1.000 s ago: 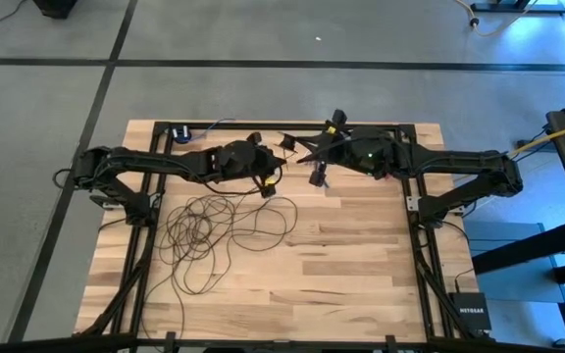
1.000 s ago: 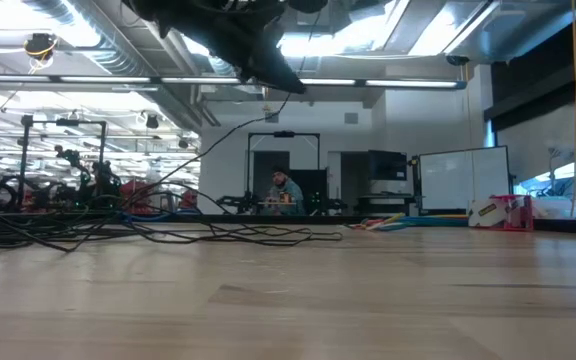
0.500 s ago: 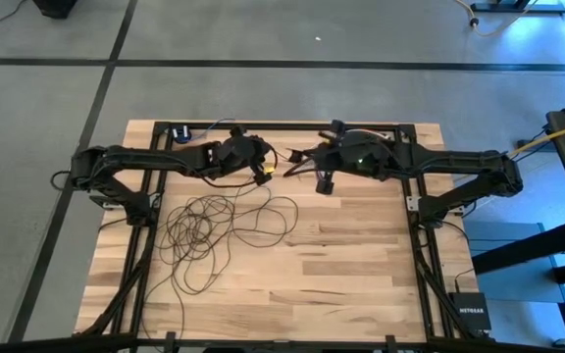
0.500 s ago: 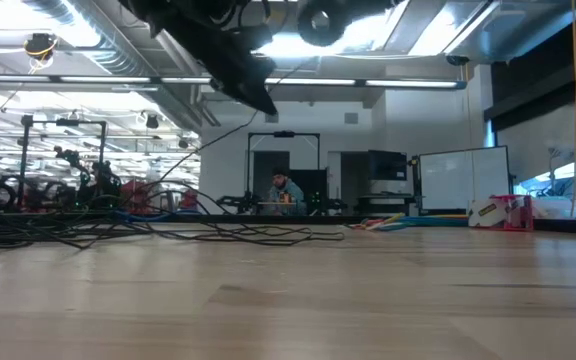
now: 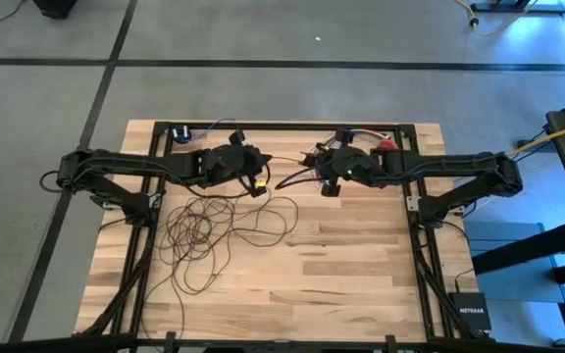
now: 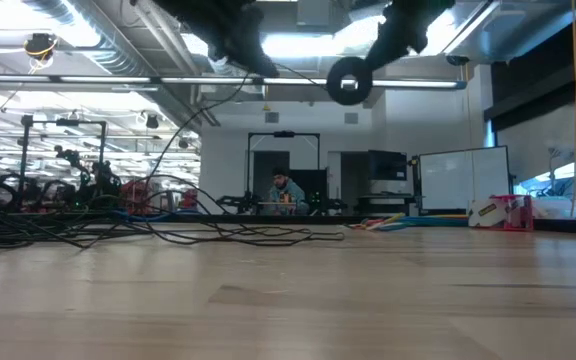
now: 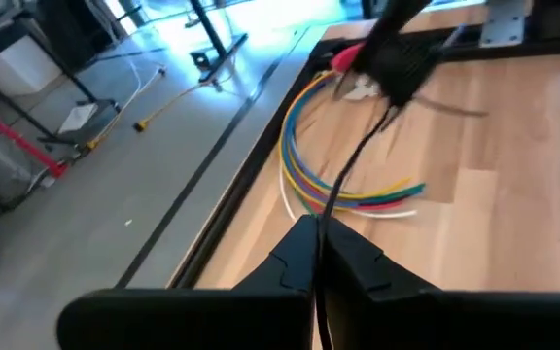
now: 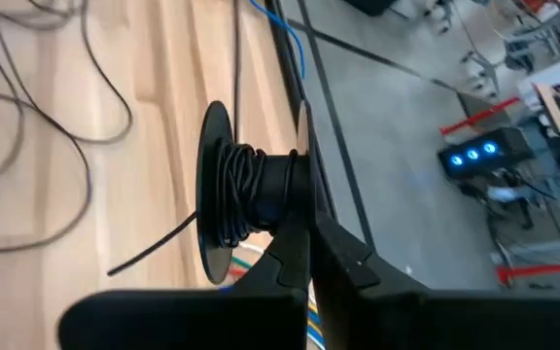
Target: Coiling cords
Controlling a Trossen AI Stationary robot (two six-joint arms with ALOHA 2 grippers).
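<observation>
right claw (image 8: 304,228) clamps the spool (image 8: 246,190), already part wound. left claw (image 7: 316,255) pinches the cord (image 5: 226,224) just ahead, feeding it tidily; loose loops trail on the table (image 5: 361,265) below it.

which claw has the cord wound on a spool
The right claw: it clamps a black spool with cord wrapped around it. The left claw pinches only a single bare strand.

wood plank surface (image 5: 341,265): loose cords (image 5: 209,230) looped at left, multicoloured wires (image 7: 358,190) near far edge
</observation>
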